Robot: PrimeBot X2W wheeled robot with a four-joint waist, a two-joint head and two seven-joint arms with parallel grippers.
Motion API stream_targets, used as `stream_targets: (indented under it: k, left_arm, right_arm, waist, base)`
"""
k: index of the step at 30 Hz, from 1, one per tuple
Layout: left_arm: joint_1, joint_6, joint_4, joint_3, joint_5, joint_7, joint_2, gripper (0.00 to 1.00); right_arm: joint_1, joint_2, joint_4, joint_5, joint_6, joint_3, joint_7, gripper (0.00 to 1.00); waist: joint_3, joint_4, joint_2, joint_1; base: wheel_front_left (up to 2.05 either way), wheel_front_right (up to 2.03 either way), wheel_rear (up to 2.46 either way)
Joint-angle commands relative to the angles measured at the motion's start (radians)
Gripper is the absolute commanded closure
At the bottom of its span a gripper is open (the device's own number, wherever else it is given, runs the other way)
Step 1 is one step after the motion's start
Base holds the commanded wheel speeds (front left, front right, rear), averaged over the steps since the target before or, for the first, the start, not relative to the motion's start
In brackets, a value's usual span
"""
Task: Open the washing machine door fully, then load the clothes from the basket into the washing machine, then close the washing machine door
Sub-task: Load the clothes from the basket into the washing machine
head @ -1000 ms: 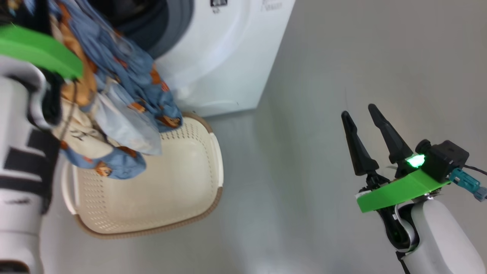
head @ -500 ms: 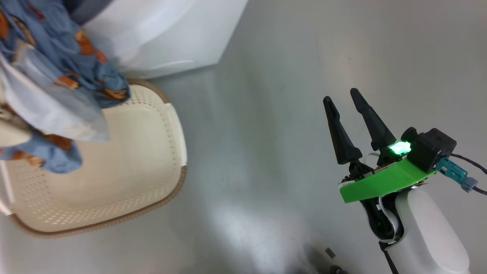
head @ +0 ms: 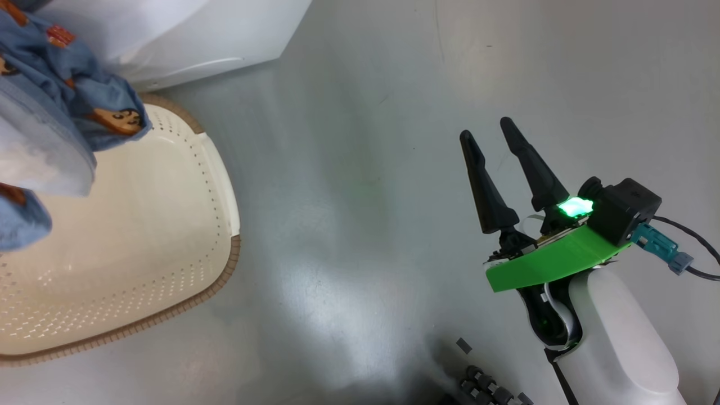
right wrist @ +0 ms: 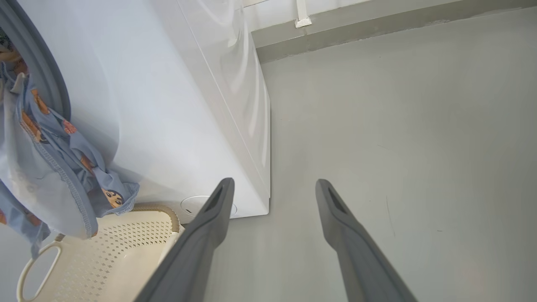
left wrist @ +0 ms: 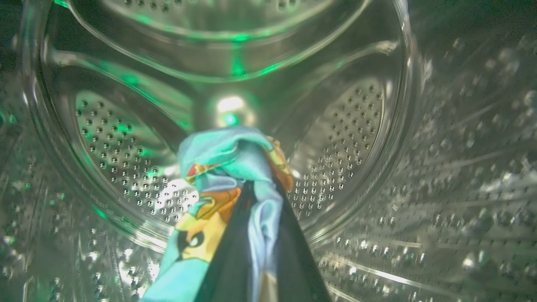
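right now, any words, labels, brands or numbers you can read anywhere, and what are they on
No legible text in any view.
washing machine: plain white panels, no brand or label on the parts in view.
clothes: cartoon-figure print; one small red patch is too blurred to tell if it holds letters.
basket: no marking.

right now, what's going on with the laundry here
The left gripper is shut on the clothes and reaches inside the steel drum of the washing machine. More of the fabric hangs out of the opening, above the basket, whose visible bottom is bare. The right gripper is open and holds nothing, over the floor beside the machine.
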Motion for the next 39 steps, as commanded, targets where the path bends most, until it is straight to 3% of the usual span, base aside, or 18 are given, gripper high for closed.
stream_targets:
  k: [1,2,8,14,29,39]
  left_arm:
    - [0.002,-0.001,0.013,0.01,0.022,-0.005,0.028,0.3]
    - [0.004,-0.003,0.036,0.01,0.025,-0.005,0.023,0.0]
    - [-0.018,-0.024,0.196,-0.013,0.038,-0.005,0.003,0.0]
    - [-0.02,-0.041,0.217,-0.014,0.051,-0.005,0.004,0.0]
    - [0.173,-0.072,0.1,0.0,0.069,-0.005,-0.024,0.0]
    - [0.423,-0.086,-0.093,0.029,0.061,-0.005,-0.042,0.0]
  right_arm:
    - [0.02,0.008,-0.017,-0.011,0.002,0.02,-0.005,0.0]
    - [0.02,0.009,-0.016,-0.011,0.002,0.022,-0.005,0.0]
    - [0.02,0.012,-0.01,-0.012,0.002,0.03,-0.005,0.0]
    - [0.014,0.012,-0.011,-0.017,0.002,0.028,-0.005,0.0]
    - [0.013,-0.003,-0.009,-0.017,0.002,0.006,-0.005,0.0]
    - [0.042,-0.019,-0.004,-0.014,0.002,-0.016,-0.005,0.0]
  waist:
    - [0.0,0.0,-0.0001,0.0]
    - [0.0,0.002,-0.0001,0.0]
    - [-0.001,0.015,-0.0001,0.0]
    - [-0.004,0.028,-0.0001,0.0]
    - [-0.092,0.101,-0.0001,0.0]
    - [-0.183,0.145,-0.0001,0.0]
  base:
    - [0.0,0.0,0.0]
    - [0.0,0.0,0.0]
    - [0.0,0.0,0.0]
    - [0.0,0.0,0.0]
    - [0.0,0.0,0.0]
    - [0.0,0.0,0.0]
